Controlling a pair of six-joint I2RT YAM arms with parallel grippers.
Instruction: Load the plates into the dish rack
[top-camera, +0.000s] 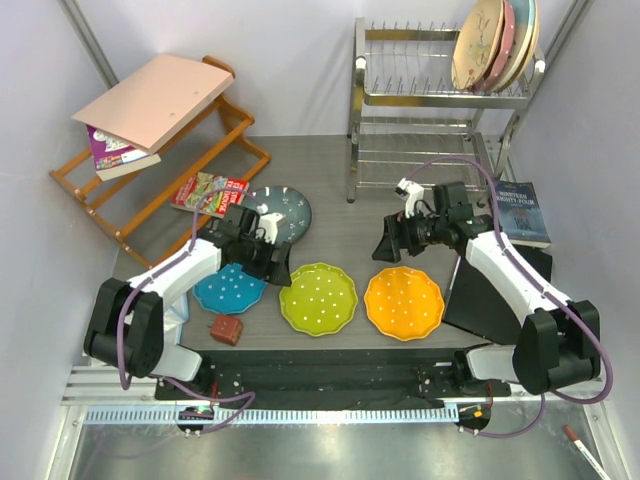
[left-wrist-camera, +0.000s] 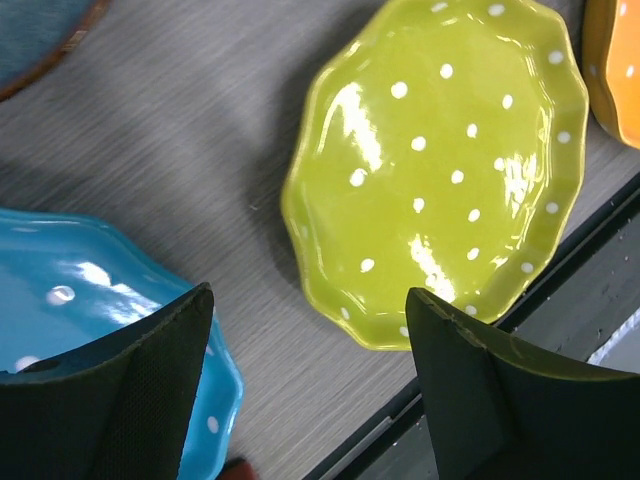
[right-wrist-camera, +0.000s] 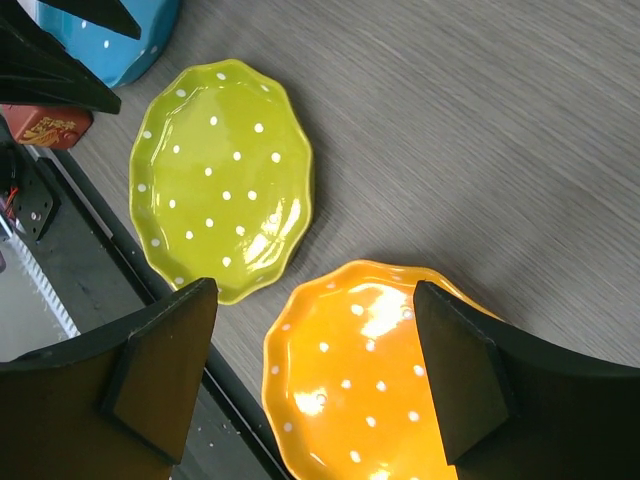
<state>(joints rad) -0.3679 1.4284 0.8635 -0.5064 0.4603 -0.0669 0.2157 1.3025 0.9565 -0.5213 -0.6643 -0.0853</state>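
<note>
Four plates lie flat on the grey table: a blue dotted one (top-camera: 230, 288), a lime green one (top-camera: 318, 298), an orange one (top-camera: 403, 302) and a dark speckled one (top-camera: 282, 213). The chrome dish rack (top-camera: 440, 100) stands at the back right. My left gripper (top-camera: 268, 258) is open and empty, above the gap between the blue plate (left-wrist-camera: 70, 300) and the green plate (left-wrist-camera: 440, 170). My right gripper (top-camera: 392, 243) is open and empty, hovering above the orange plate (right-wrist-camera: 370, 380); the green plate (right-wrist-camera: 225, 180) lies beside it.
Cream, pink and pale blue plates (top-camera: 495, 42) stand in the rack's top tier. A wooden shelf (top-camera: 150, 170) with books stands at the back left. A book (top-camera: 210, 190), a small brown box (top-camera: 226, 328), a dark book (top-camera: 520, 212) and a black sheet (top-camera: 495, 290) lie around.
</note>
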